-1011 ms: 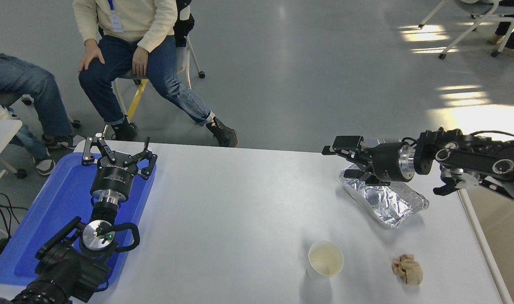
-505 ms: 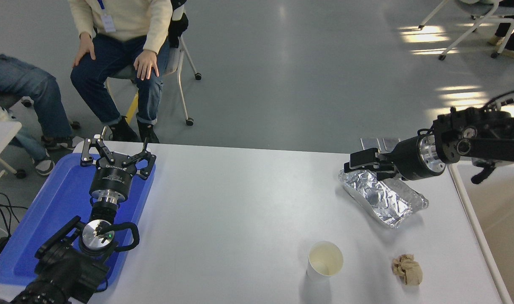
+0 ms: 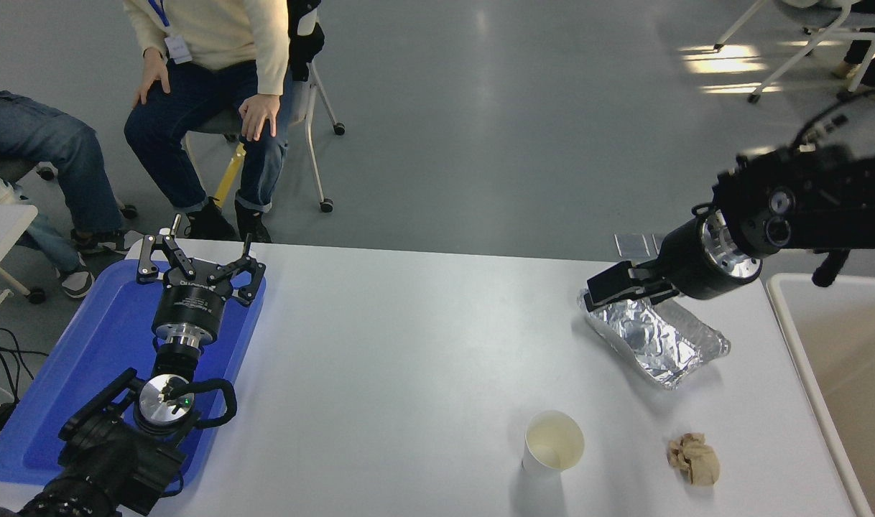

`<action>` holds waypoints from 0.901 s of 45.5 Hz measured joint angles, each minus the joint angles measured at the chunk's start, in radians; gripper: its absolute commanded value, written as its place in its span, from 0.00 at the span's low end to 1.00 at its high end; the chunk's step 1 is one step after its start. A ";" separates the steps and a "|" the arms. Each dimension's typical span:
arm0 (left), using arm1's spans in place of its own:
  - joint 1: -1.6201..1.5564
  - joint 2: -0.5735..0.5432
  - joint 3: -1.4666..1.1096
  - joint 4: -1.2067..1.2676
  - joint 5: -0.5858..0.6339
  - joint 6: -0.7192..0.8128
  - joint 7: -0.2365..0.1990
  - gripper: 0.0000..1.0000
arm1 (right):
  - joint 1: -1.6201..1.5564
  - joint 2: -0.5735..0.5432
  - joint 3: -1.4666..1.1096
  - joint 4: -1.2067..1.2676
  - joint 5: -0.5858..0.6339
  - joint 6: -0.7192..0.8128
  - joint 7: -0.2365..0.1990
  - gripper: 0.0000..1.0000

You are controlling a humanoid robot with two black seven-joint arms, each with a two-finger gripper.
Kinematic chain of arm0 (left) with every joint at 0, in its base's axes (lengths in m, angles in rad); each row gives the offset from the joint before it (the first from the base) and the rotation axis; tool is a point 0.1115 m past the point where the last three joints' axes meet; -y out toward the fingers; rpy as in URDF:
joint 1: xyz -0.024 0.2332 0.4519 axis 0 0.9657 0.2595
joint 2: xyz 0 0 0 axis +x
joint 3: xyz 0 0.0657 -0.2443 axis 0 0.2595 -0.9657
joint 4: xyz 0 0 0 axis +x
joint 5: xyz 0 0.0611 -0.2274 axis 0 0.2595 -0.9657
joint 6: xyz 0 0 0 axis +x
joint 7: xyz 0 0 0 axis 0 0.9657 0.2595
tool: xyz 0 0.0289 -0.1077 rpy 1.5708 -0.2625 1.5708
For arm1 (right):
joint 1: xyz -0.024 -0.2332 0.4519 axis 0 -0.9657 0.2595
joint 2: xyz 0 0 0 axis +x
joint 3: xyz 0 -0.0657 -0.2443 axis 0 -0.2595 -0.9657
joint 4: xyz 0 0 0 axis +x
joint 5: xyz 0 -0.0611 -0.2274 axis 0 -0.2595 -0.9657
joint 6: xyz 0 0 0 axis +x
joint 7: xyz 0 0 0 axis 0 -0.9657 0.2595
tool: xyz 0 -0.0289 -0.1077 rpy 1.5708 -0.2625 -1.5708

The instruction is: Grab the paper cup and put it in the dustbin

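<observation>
Nearest us, the paper cup stands upright on the white table, a crumpled brown paper ball beside it. Our left gripper rests spread over the blue tray. Farther, our right gripper hovers empty above the foil tray, jaws unclear; the dustbin sits rightward.

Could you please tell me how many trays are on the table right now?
2: a blue tray at the left edge, under the parked left gripper, and a foil tray at the far right, just beneath the right gripper.

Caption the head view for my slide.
Right end effector above foil tray; paper cup upright on table.
</observation>
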 measured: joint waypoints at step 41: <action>0.001 0.000 0.000 0.000 0.000 -0.002 0.002 1.00 | 0.378 0.039 -0.255 0.204 0.137 0.179 -0.004 1.00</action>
